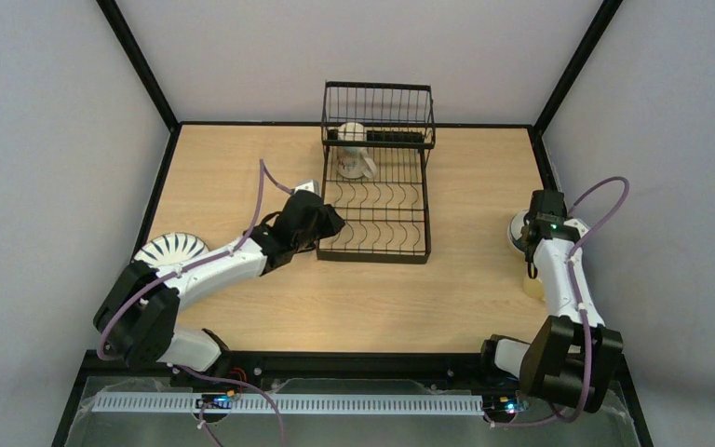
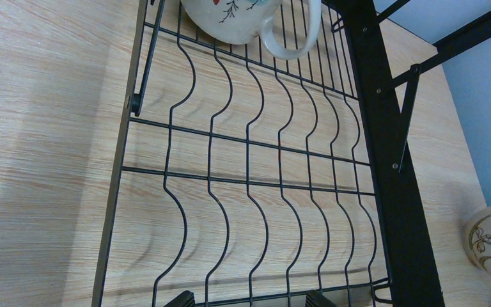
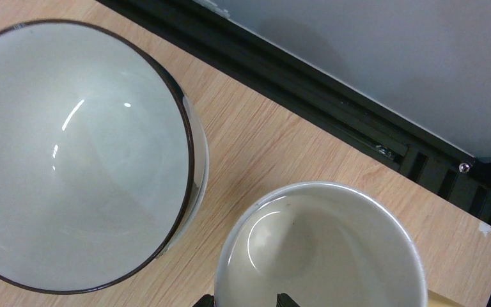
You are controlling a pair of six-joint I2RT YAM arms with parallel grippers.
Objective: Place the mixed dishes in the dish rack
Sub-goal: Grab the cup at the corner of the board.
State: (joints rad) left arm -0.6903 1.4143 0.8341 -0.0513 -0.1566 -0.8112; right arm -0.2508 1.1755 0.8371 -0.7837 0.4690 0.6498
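The black wire dish rack (image 1: 377, 186) stands at the back middle, with a beige flowered mug (image 1: 354, 156) on its lower level, also in the left wrist view (image 2: 236, 19). My left gripper (image 1: 332, 223) hovers over the rack's front left corner, open and empty (image 2: 249, 299), above the slotted wires (image 2: 249, 192). My right gripper (image 1: 532, 250) is at the table's right edge, open (image 3: 246, 300), jaws straddling the rim of a cream bowl (image 3: 319, 249). A white dark-rimmed bowl (image 3: 70, 153) sits beside it (image 1: 518, 228). The striped plate (image 1: 172, 250) lies at left.
A yellow dish (image 1: 532, 287) lies near the right arm, partly hidden. The black table frame (image 3: 332, 102) runs close behind the two bowls. A cream dish with a brown flower pattern (image 2: 489, 246) shows right of the rack. Bare wood (image 1: 372, 307) lies in front of the rack.
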